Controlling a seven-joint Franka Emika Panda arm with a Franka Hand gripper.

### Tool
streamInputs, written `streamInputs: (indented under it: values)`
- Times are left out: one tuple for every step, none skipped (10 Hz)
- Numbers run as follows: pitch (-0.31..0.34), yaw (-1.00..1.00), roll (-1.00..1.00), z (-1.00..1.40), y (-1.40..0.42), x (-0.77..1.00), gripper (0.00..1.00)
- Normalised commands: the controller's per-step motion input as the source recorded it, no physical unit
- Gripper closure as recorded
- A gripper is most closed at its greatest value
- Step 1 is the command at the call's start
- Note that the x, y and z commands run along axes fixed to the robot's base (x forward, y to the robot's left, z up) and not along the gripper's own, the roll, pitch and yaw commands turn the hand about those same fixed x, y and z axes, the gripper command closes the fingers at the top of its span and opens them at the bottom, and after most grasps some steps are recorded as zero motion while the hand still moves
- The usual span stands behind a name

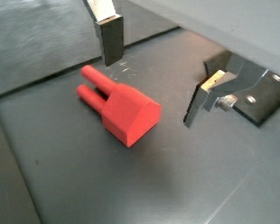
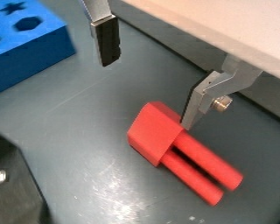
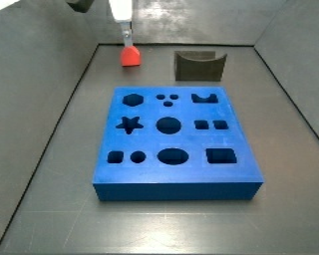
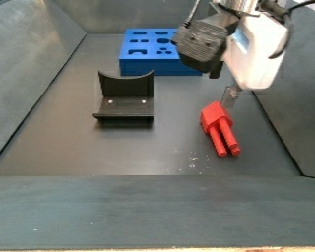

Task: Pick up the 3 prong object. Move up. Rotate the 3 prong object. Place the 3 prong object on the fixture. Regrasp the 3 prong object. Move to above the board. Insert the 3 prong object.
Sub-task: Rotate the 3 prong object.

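Note:
The red 2 prong object [image 1: 122,107] lies flat on the dark floor, and also shows in the other wrist view [image 2: 178,149] and in both side views [image 3: 128,55] [image 4: 220,128]. My gripper [image 1: 152,89] is open and empty just above it, one finger [image 1: 111,39] near the prong tips and the other finger [image 1: 205,98] past the block end. It shows in a side view [image 4: 227,95] over the object's far end. The dark fixture [image 4: 123,98] stands apart from the object. The blue board [image 3: 173,139] lies further off.
Grey walls enclose the floor on all sides [image 3: 56,60]. The board's corner [image 2: 25,39] shows near one finger in a wrist view. The red object lies close to a side wall [image 4: 285,128].

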Motion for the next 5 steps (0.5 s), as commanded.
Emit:
streamInputs:
  values:
    - [0.003, 1.00, 0.00, -0.05, -0.01, 0.03, 0.00]
    - [0.004, 1.00, 0.00, -0.05, -0.01, 0.03, 0.00]
    - [0.004, 1.00, 0.00, -0.05, -0.01, 0.03, 0.00]
    - [0.004, 1.00, 0.00, -0.05, -0.01, 0.03, 0.00]
    - [0.004, 1.00, 0.00, -0.05, -0.01, 0.03, 0.00]
